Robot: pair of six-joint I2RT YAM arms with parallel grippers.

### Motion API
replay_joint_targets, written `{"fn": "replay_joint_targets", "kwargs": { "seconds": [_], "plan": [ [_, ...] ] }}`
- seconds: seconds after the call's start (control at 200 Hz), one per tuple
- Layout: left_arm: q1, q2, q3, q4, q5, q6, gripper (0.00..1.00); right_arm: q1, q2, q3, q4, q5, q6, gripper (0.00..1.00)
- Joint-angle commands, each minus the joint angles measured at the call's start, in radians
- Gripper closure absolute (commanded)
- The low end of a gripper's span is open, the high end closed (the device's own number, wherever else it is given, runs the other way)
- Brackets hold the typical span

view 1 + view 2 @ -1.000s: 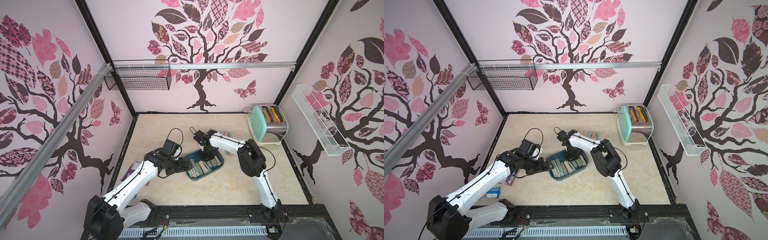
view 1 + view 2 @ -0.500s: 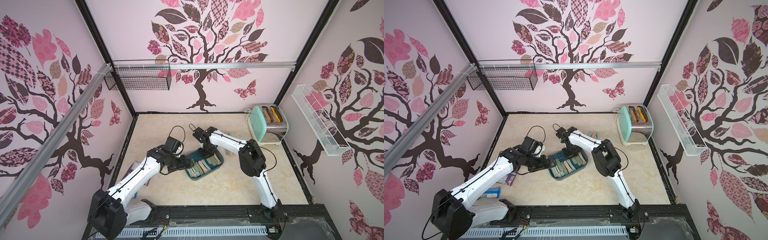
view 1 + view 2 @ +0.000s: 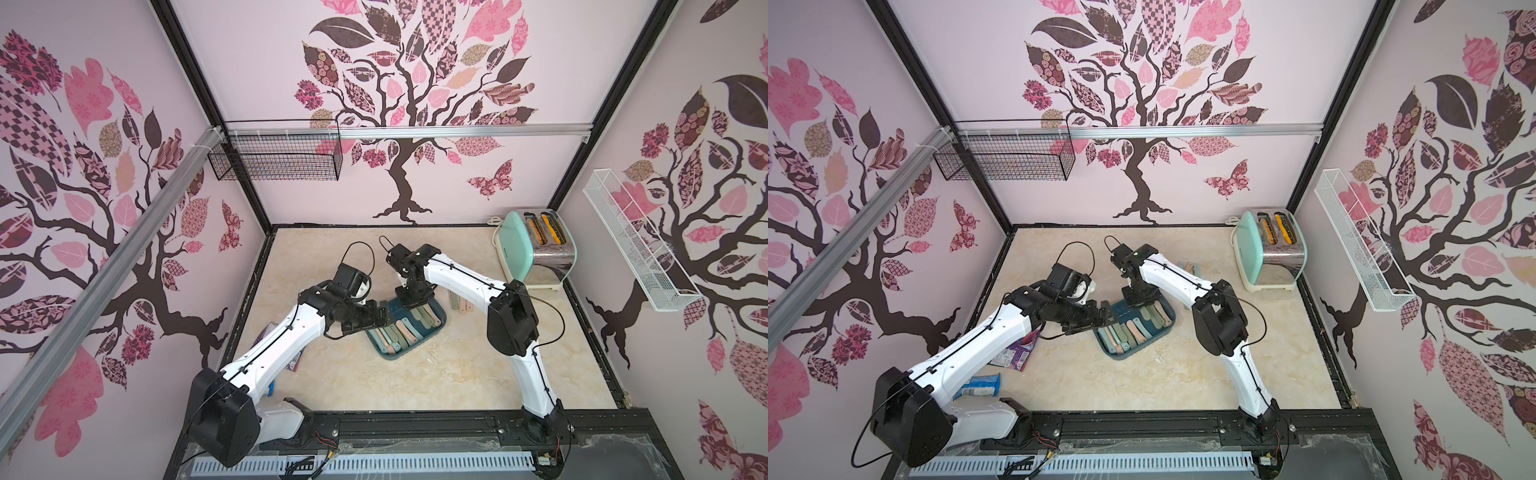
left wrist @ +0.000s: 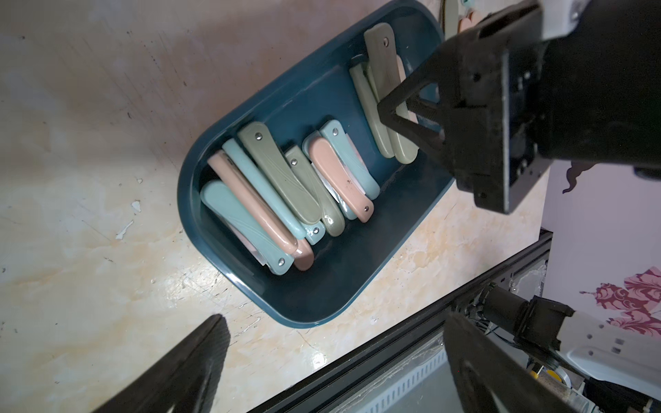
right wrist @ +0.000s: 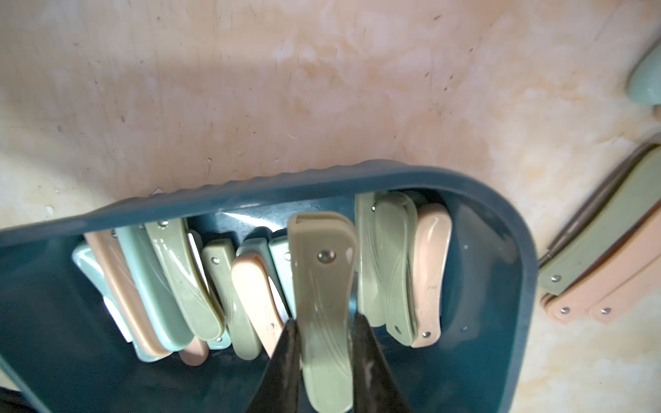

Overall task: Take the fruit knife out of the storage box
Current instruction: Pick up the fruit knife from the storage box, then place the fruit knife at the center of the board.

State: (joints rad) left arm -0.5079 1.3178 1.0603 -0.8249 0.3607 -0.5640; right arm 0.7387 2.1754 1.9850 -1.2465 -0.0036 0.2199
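Olive-green folded fruit knife (image 5: 323, 296) sits pinched between the closed fingers of the right hand (image 5: 325, 321). It is raised above the other folded knives (image 5: 186, 279), over the teal storage box (image 5: 322, 175) on the counter (image 5: 250, 89). The right arm bends steeply downward. The left hand (image 4: 332, 357) hovers wide open beside the box's end, and its arm has stretched further forward than a second ago.

Soft, even light fills the enclosure in both top views, leaving only faint shadows on the table (image 3: 415, 374), and the wide lens bows the black frame posts (image 3: 197, 83) at the edges. In the wrist views, glare streaks the wall of the storage box (image 5: 322, 175), and the left gripper's fingers (image 4: 193, 364) loom dark and blurred.
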Motion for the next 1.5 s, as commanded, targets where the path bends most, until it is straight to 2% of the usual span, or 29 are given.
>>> {"fn": "replay_joint_targets", "kwargs": {
  "seconds": [0.0, 0.29, 0.605, 1.06, 1.21, 1.491],
  "plan": [
    [0.005, 0.035, 0.043, 0.033, 0.032, 0.009, 0.02, -0.04, -0.063, 0.046, -0.023, -0.012, 0.016, 0.9],
    [-0.005, 0.166, 0.158, 0.071, 0.063, 0.004, 0.02, -0.168, -0.103, 0.04, -0.034, -0.001, 0.006, 0.9],
    [-0.087, 0.309, 0.289, 0.072, 0.059, 0.0, 0.02, -0.247, -0.022, 0.035, -0.031, 0.042, 0.007, 0.89],
    [-0.104, 0.242, 0.224, 0.022, 0.038, 0.023, 0.02, -0.265, 0.091, -0.037, 0.026, 0.068, 0.004, 0.89],
    [-0.103, 0.232, 0.211, 0.006, 0.033, 0.037, 0.02, -0.266, 0.104, -0.061, 0.044, 0.07, 0.002, 0.86],
    [-0.092, 0.216, 0.199, -0.007, 0.035, 0.049, 0.02, -0.269, 0.114, -0.053, 0.043, 0.085, -0.002, 0.74]
  ]
}}
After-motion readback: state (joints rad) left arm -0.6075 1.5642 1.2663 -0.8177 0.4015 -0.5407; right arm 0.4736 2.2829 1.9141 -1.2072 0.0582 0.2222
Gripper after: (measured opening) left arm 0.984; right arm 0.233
